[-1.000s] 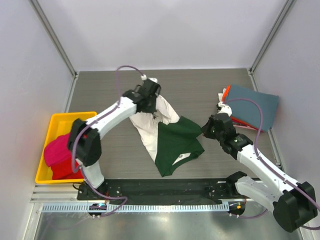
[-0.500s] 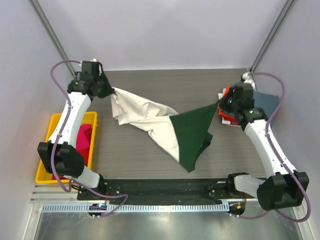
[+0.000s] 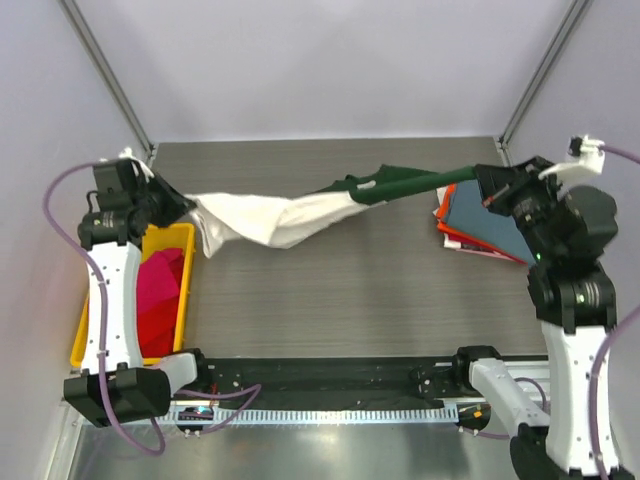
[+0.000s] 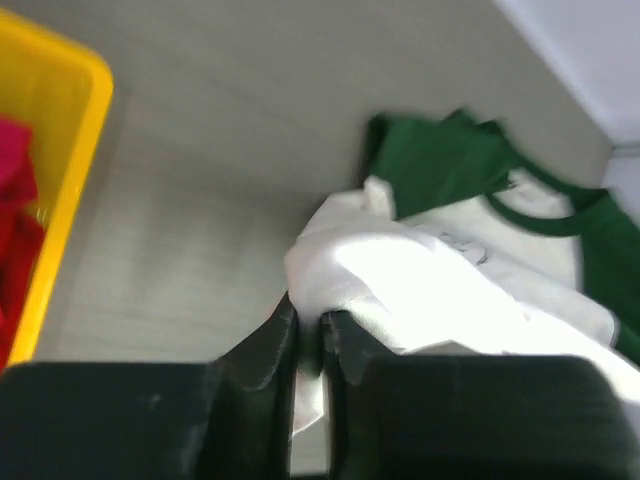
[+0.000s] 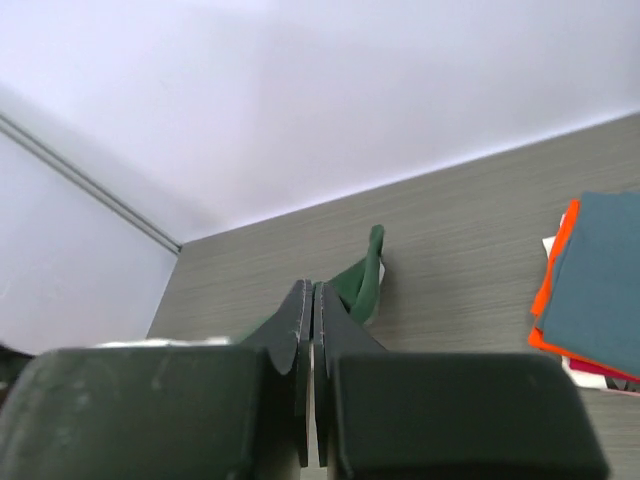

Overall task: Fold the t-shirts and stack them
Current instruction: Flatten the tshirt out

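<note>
Cloth spans the table [image 3: 350,300] from side to side: we hold the cream-white t-shirt [image 3: 270,218] stretched in the air between our two arms. Our left gripper [image 3: 183,206], out at nine o'clock above the far end of the yellow bin [image 3: 88,305], has its fingers pressed together on a bunch of the cream body. The left wrist view shows white cloth pinched between the two black fingers, with the green collar and a small dark chest print further along. Our right gripper [image 3: 483,177], at about two o'clock, is clamped on a dark green sleeve [image 3: 410,182]. In the right wrist view its fingers stand nearly touching, with green cloth running out from between them. The shirt sags in the middle; we cannot tell whether it touches the tabletop. Red and magenta shirts [image 3: 150,295] lie in the bin at eight o'clock. At three o'clock, just beside the right gripper, rests a folded stack [image 3: 490,225]: a slate-blue shirt [image 5: 600,280] on top, an orange one [image 5: 546,275] beneath it.
</note>
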`<move>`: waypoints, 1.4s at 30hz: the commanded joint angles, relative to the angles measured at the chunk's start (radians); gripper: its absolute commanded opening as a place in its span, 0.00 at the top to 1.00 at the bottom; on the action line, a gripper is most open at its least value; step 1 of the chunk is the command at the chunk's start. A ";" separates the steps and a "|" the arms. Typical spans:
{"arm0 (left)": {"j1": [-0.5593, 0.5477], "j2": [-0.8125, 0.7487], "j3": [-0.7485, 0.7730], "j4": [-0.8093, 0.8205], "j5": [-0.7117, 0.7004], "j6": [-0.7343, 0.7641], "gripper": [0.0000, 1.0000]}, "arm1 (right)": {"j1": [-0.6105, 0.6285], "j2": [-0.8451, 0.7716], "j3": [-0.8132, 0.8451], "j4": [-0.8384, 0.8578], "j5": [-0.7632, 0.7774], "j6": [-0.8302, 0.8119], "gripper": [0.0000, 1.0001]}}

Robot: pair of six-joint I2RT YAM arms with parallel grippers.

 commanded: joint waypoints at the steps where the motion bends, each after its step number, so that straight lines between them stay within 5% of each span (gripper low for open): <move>1: 0.002 -0.028 -0.178 0.024 0.127 -0.037 0.85 | -0.005 -0.116 -0.018 -0.005 -0.015 -0.045 0.99; 2: 0.002 -0.042 -0.235 0.029 0.137 -0.037 0.51 | -0.005 -0.153 -0.023 -0.013 -0.029 -0.045 0.99; 8: -0.076 -0.153 -0.312 -0.005 0.102 0.029 0.10 | -0.004 -0.238 -0.196 -0.089 -0.185 0.003 0.99; 14: -0.421 -0.150 -0.326 -0.031 -0.045 0.043 0.14 | -0.005 -0.362 -0.380 -0.131 -0.123 0.053 0.99; 25: -1.099 0.032 -0.380 0.156 -0.367 -0.229 0.23 | -0.005 -0.437 -0.532 -0.234 -0.033 0.078 0.99; 32: -1.218 0.275 -0.337 0.194 -0.415 -0.287 0.43 | -0.004 -0.463 -0.538 -0.260 -0.024 0.083 0.99; 42: -1.287 0.442 -0.315 0.270 -0.380 -0.319 0.50 | -0.005 -0.485 -0.551 -0.278 0.003 0.077 0.99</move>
